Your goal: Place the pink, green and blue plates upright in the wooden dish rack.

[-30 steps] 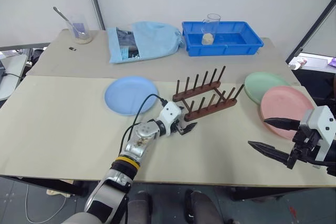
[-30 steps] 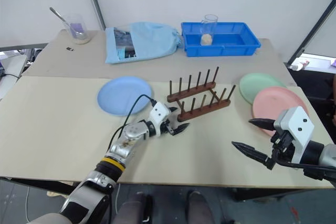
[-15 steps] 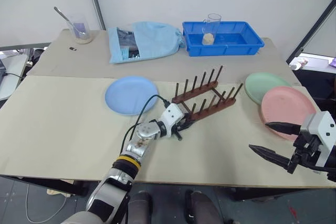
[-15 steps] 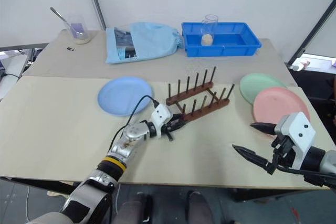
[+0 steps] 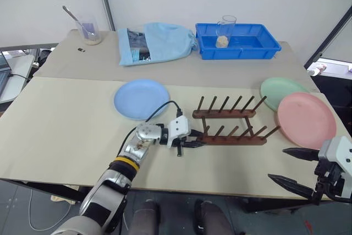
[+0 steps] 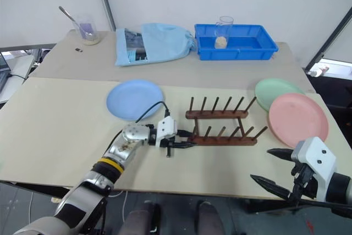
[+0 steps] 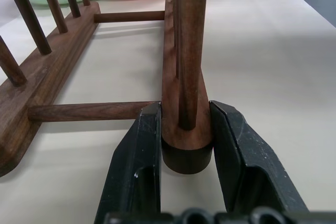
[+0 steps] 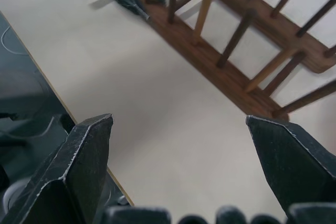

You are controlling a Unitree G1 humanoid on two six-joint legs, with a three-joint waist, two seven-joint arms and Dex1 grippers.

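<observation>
Three round plates lie flat on the counter [image 5: 66, 125]. The blue plate [image 5: 139, 98] sits alone just beyond the left arm. The green plate [image 5: 284, 88] and the pink plate [image 5: 306, 120] lie together at the right end, and from the head views the pink one's rim appears to overlap the green one's near edge.

One wooden dish rack [image 5: 231, 127] stands between the blue plate and that pair, with none of the plates in it. It has two parallel base bars joined by two cross rods. The far bar carries six upright pegs and the near bar about six, some leaning outward at the right end.

The left claw [image 5: 193, 142] is clamped on the left end of the near bar. In the left wrist view its two black fingers [image 7: 135, 171] press against either side of the bar's rounded end, just below the first peg.

The right claw [image 5: 294, 165] hangs over the near right part of the counter with its two fingers spread wide apart and nothing between them, well apart from the rack.

At the back of the counter are one bright blue tray [image 5: 237, 41] with one clear cup [image 5: 224, 30] standing in it, one light blue cloth bag [image 5: 157, 43], and one clear beaker [image 5: 90, 29] holding a spoon.
</observation>
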